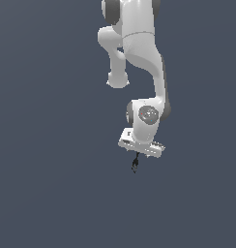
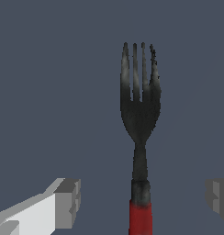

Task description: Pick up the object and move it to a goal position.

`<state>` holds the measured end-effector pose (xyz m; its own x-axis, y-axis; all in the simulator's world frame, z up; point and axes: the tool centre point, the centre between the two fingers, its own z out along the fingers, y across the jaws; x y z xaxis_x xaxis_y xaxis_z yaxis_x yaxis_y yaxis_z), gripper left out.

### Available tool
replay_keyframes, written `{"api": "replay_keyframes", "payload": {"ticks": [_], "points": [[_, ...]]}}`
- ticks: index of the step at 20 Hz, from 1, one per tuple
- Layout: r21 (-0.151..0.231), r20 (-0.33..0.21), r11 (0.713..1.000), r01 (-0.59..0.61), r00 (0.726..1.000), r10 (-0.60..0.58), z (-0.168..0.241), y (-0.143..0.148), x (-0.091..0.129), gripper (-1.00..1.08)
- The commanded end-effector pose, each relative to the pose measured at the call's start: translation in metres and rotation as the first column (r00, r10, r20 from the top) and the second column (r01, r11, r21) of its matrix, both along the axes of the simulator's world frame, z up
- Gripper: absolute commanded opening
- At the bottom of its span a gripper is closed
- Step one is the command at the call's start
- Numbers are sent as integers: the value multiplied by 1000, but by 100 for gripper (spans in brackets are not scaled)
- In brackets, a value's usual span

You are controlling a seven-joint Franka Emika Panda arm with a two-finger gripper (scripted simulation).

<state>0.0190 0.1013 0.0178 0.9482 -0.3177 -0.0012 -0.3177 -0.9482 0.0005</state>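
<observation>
The fork [image 2: 140, 119] lies on the grey floor, black tines and neck in full view, with only the start of its red handle [image 2: 141, 219] showing at the wrist view's edge. My gripper [image 2: 143, 199] is open. Its two grey fingertips [image 2: 68, 202] stand on either side of the fork's neck, well apart from it. In the exterior view the white arm reaches down, and the fork shows as a small dark shape under the hand.
The plain dark grey floor [image 1: 52, 184] fills both views. The white arm [image 1: 139, 53] comes in from the top of the exterior view. No other objects show.
</observation>
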Motion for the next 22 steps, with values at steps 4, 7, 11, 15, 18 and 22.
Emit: {"api": "replay_keyframes", "payload": {"ticks": [4, 7, 11, 15, 18, 22], "points": [[0, 1, 1000, 1, 1000, -1, -12, 0, 1, 100], [0, 1, 1000, 1, 1000, -1, -12, 0, 1, -100], [0, 1, 1000, 1, 1000, -1, -12, 0, 1, -100], [0, 1, 1000, 1, 1000, -1, -12, 0, 1, -100], [0, 0, 1000, 1, 1000, -1, -7, 0, 1, -100], [0, 0, 1000, 1, 1000, -1, 1, -1, -1, -100]]}}
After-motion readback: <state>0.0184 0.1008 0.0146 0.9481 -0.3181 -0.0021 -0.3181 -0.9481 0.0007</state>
